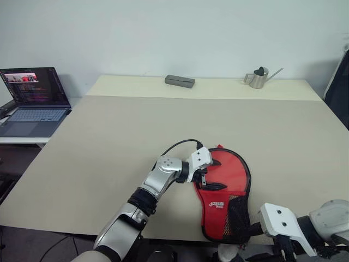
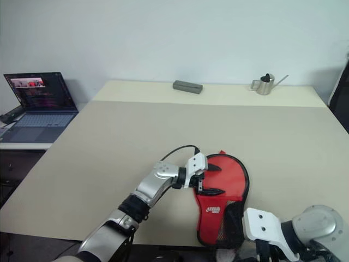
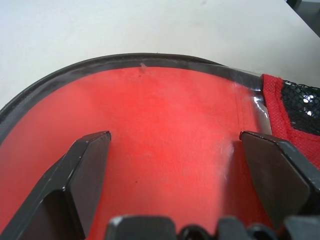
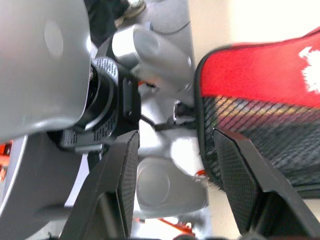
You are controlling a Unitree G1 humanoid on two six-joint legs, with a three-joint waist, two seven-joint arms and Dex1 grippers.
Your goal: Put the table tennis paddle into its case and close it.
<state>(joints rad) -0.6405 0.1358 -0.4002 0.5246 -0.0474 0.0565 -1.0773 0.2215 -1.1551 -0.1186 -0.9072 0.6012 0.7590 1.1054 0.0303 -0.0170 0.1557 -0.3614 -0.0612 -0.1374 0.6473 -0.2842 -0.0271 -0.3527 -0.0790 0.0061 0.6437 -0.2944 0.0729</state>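
**Asker:** Case first: where does it lie?

**Describer:** Case (image 1: 229, 191), red with black trim, lies flat on the beige bench (image 1: 109, 136) near the front edge, at about five o'clock from the bench's middle. Its round end points away from the robot; its narrow end with black mesh and a white logo reaches the front edge.

**Asker:** And the paddle?

**Describer:** I cannot pick it out from the red case.

**Asker:** What are the arms doing?

**Describer:** The left gripper (image 1: 210, 174) reaches in from the case's nine o'clock side. Its jaws stand spread wide over the round red part, one black finger (image 3: 90, 165) towards the rim, the other beside the mesh edge. They pinch nothing. The right gripper (image 4: 175, 165) sits low at the front edge, by the case's mesh end; its jaws stand apart, with nothing between them.

**Asker:** Anything else around?

**Describer:** At the far edge, a grey block (image 1: 179, 81) at twelve o'clock and a small metal watering can (image 1: 260, 77) at one o'clock. An open laptop (image 1: 34, 101) sits off the bench at ten o'clock.
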